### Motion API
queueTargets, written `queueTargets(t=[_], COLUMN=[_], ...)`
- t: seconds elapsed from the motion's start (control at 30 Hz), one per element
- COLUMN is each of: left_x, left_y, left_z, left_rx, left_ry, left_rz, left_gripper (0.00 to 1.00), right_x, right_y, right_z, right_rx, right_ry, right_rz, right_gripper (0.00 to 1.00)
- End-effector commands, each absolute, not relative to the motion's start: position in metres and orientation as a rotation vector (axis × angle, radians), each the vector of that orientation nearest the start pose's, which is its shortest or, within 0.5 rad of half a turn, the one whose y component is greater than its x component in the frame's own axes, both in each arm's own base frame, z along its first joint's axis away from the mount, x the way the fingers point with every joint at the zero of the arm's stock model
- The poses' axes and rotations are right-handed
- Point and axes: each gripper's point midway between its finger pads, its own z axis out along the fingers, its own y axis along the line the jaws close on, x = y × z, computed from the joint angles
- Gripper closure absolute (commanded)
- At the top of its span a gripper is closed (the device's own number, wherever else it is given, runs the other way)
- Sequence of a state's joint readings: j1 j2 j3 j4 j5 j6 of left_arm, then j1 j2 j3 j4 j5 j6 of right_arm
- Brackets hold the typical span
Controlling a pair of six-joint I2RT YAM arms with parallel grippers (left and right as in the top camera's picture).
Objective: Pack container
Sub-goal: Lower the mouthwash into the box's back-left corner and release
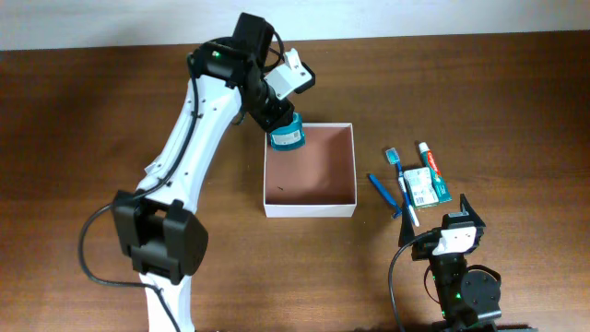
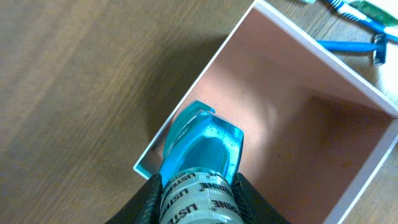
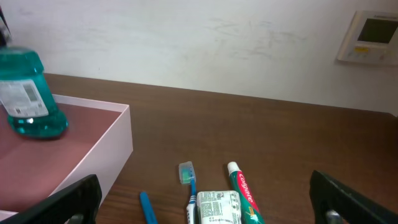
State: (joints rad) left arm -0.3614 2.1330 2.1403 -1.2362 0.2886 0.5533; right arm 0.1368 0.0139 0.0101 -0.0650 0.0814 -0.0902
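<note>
Teal mouthwash bottle (image 1: 287,136) sits clamped in the left gripper (image 2: 198,196), over the corner of the container (image 1: 310,209) directly below it on the desk (image 1: 92,111). The right gripper (image 1: 441,223) stands wide open and empty, with toothpaste (image 1: 430,162) and toothbrush (image 1: 403,184) just ahead of it.

table (image 1: 92,111) looks like brown wood grain, smooth with a low sheen; container (image 1: 309,209) is plain matt cardboard, white walls, reddish-brown inside; the bottle (image 2: 205,149) is see-through teal plastic, pretty glossy, with a paper-looking printed label (image 3: 23,99); toothpaste tube (image 1: 430,160) is shiny; left arm (image 1: 198,120) is smooth white plastic
</note>
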Motion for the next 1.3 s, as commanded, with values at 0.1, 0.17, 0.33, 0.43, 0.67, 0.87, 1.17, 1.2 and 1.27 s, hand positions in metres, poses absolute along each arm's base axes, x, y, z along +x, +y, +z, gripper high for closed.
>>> queueTargets(t=[0.1, 0.17, 0.33, 0.43, 0.67, 0.87, 1.17, 1.2, 1.27], left_x=[0.443, 0.443, 0.443, 0.444, 0.445, 0.445, 0.444, 0.444, 0.444], left_y=[-0.225, -0.225, -0.225, -0.225, -0.226, -0.226, -0.226, -0.226, -0.226], left_z=[0.174, 0.174, 0.172, 0.169, 0.155, 0.155, 0.155, 0.155, 0.155], left_rx=[1.371, 1.396, 1.443, 1.447, 1.462, 1.461, 1.448, 1.444, 1.442], left_ry=[2.354, 2.337, 2.307, 2.313, 2.335, 2.335, 2.348, 2.351, 2.352], left_rz=[-0.369, -0.360, -0.350, -0.351, -0.361, -0.359, -0.366, -0.366, -0.367], left_gripper=[0.82, 0.82, 0.82, 0.82, 0.77, 0.71, 0.32, 0.29, 0.25], right_x=[0.246, 0.246, 0.246, 0.246, 0.246, 0.246, 0.246, 0.246, 0.246], right_y=[0.016, 0.016, 0.016, 0.016, 0.016, 0.016, 0.016, 0.016, 0.016], right_z=[0.157, 0.157, 0.157, 0.157, 0.157, 0.157, 0.157, 0.157, 0.157], right_rx=[-0.116, -0.116, -0.116, -0.116, -0.116, -0.116, -0.116, -0.116, -0.116], right_ry=[1.639, 1.639, 1.639, 1.639, 1.639, 1.639, 1.639, 1.639, 1.639], right_rz=[-0.051, -0.051, -0.051, -0.051, -0.051, -0.051, -0.051, -0.051, -0.051], right_gripper=[0.02, 0.02, 0.02, 0.02, 0.02, 0.02, 0.02, 0.02, 0.02])
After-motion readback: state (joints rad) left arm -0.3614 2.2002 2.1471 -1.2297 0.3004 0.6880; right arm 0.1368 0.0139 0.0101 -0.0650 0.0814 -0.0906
